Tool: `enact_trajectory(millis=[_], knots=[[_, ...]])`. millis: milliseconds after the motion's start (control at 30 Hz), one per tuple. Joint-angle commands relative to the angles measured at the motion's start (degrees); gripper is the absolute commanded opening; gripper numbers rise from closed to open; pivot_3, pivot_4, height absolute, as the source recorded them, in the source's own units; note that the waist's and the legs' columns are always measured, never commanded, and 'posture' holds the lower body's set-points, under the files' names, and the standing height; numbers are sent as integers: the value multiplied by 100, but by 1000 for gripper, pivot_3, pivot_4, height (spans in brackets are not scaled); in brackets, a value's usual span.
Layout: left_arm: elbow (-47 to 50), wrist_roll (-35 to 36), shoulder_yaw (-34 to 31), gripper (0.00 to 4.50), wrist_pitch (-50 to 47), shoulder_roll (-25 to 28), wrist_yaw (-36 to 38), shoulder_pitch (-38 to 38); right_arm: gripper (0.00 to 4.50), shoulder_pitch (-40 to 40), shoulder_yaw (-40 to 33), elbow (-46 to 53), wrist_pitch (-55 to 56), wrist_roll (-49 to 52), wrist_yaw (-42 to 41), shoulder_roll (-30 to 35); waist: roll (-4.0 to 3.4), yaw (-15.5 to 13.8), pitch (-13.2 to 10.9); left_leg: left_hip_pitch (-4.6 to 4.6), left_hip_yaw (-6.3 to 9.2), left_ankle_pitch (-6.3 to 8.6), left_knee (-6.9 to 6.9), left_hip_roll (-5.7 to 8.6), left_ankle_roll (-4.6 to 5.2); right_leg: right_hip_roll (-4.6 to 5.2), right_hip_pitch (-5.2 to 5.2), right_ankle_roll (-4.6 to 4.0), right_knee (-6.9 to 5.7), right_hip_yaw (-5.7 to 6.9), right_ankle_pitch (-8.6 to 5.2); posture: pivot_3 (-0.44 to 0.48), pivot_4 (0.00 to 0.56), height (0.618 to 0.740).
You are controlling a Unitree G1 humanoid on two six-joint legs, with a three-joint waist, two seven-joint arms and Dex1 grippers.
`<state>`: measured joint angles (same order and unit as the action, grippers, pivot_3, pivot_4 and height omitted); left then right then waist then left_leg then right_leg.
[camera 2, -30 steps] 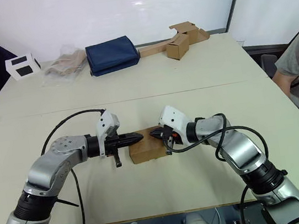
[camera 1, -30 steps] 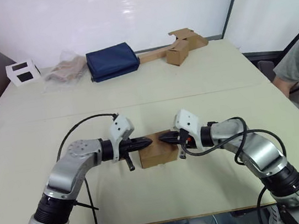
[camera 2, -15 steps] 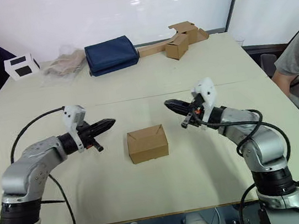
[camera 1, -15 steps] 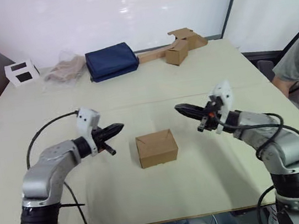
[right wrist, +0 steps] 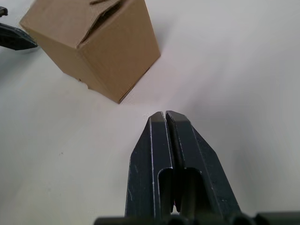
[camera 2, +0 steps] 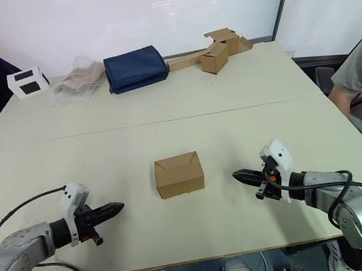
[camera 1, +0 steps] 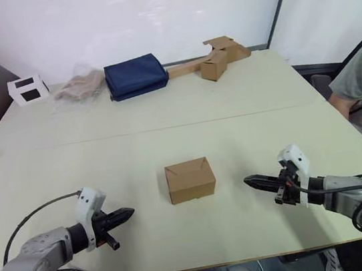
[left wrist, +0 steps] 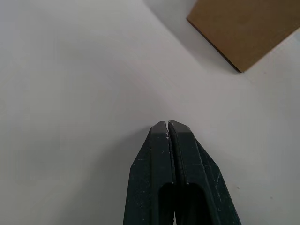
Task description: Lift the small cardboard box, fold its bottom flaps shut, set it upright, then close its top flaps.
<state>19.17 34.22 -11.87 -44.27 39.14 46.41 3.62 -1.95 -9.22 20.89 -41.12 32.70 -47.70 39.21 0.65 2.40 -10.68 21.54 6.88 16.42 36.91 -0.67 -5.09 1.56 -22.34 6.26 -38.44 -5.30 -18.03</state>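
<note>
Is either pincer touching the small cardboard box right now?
No: the small cardboard box stands alone on the table, with the left pincer and right pincer shut and well clear of it.

Bare table (camera 1: 247,126) lies on every side of the small cardboard box (camera 1: 190,180) (flaps folded down); navy bag (camera 1: 135,75) and cardboard strip (camera 1: 214,57) stand side by side at the far edge

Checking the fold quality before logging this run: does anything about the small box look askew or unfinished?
Slightly. The small cardboard box stands upright and alone on the table, but the right wrist view shows one of the top flaps not lying flush, leaving a dark gap.
</note>
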Motion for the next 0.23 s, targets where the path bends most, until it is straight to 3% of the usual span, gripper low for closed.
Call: enact_trajectory(millis=[33,233], knots=[[110,217,-112,22,55,-152,-30,-23,0,50,16,-54,260,-111,-87,94,0,-5,0,0,0,0,0,0,0,2,2,0,2,0,0,0,150,740],[80,448,-140,22,-113,-313,-128,-221,0,28,132,-194,417,-228,-110,92,0,0,0,-1,0,2,0,0,2,2,4,1,9,0,1,0,150,740]])
